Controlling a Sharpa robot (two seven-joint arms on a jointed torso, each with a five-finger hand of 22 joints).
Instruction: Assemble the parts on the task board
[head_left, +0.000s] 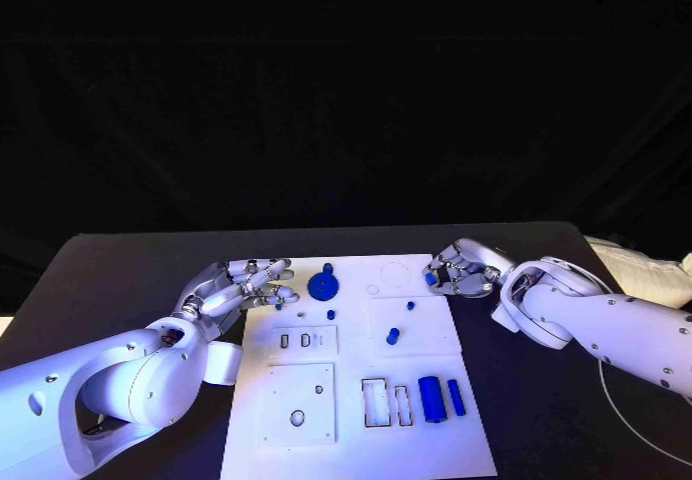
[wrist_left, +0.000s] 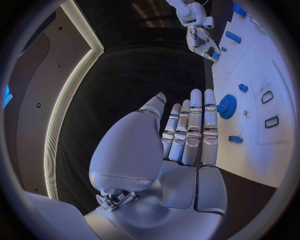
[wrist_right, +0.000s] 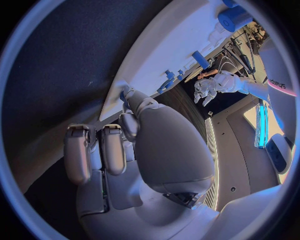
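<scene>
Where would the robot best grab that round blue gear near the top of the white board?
Probably by its toothed rim, coming straight down from above. The blue gear seems to lie flat on the task board, so only its edge offers opposite sides to pinch. The left hand is nearest.

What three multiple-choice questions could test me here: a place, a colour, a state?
1. Where is the blue gear? A on the black table; B on the task board; C in the right hand.
2. What colour is the task board? A red; B green; C white.
3. The left hand is: A empty; B gripping the gear; C gripping the board.
B: it lies on the board near its far edge. C: plainly white. A: its fingers are straight, nothing in them.
</scene>
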